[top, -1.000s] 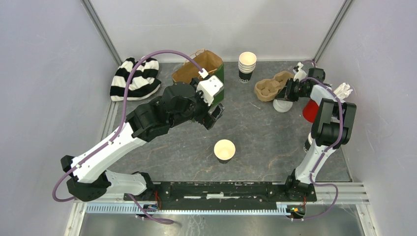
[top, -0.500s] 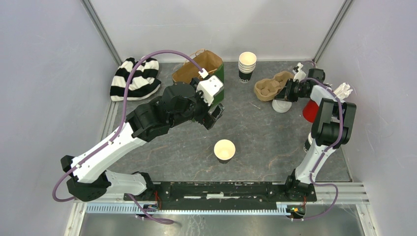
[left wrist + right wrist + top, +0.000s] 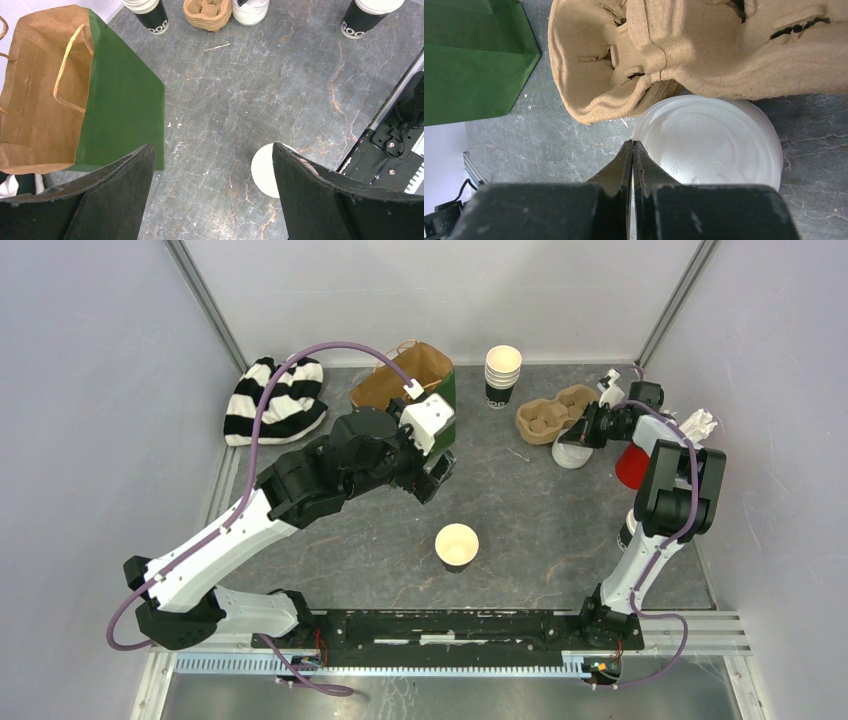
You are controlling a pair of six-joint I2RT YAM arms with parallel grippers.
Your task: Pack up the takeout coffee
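My right pincer (image 3: 633,144) is clamped tight, fingers flat together, with the tips right on the rim of the white lid (image 3: 711,142). The lid lies on the bench (image 3: 554,145) just beside the cardboard cup tray (image 3: 704,55). Has it caught a sliver of that rim? I cannot tell.

My left pincer (image 3: 210,150) gapes wide and grips nothing. It hangs over bare bench between the green-and-brown paper bag (image 3: 60,95) and the open cup (image 3: 265,172).

From above, that open cup stands upright mid-bench, cream inside showing, well apart from both pincers. Only the overhead view takes in the whole striped hat (image 3: 275,400) at the far left and the red cup (image 3: 630,468) beside my right arm.

My left wrist camera catches the lidded cup (image 3: 361,17), dark with its white top on. From above it is mostly hidden behind my right arm. That wrist view also shows the stack of cups (image 3: 150,12) near the bag. My right wrist camera alone shows the lettering moulded into the lid, too faint to read.
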